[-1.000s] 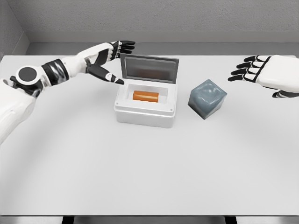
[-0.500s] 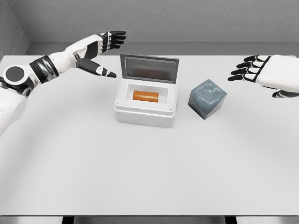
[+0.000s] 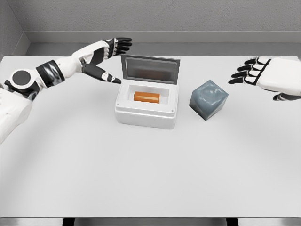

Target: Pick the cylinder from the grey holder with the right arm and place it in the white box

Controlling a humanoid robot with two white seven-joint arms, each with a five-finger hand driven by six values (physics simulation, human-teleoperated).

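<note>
Now the orange cylinder (image 3: 146, 97) lies on its side inside the white box (image 3: 146, 113), along the box's back wall, with its long axis running left to right. The box's lid (image 3: 150, 68) stands raised at the rear, its grey inner face turned toward me. The box sits on the white table (image 3: 141, 174), a little left of the table's middle.

My right hand (image 3: 263, 74) hangs over the table's far right part, well apart from the cylinder and off to its right. Its black-tipped fingers (image 3: 242, 75) are spread and point left toward the box; they hold nothing. Between that hand and the box stands the grey holder (image 3: 209, 99), a translucent cube turned with one corner toward me. It is just beside the box's right wall, though the two do not touch. The holder lies below and to the left of my right fingertips, not touching them.

My left hand (image 3: 104, 59) reaches in from the left, its arm crossing the table's far left corner. It is open too: the upper fingers stretch toward the lid's top left corner, and the thumb (image 3: 104, 75) points at the box's left rear edge. Neither appears to touch the box. The cylinder sits to the right of and nearer me than that thumb, inside the box's walls.
</note>
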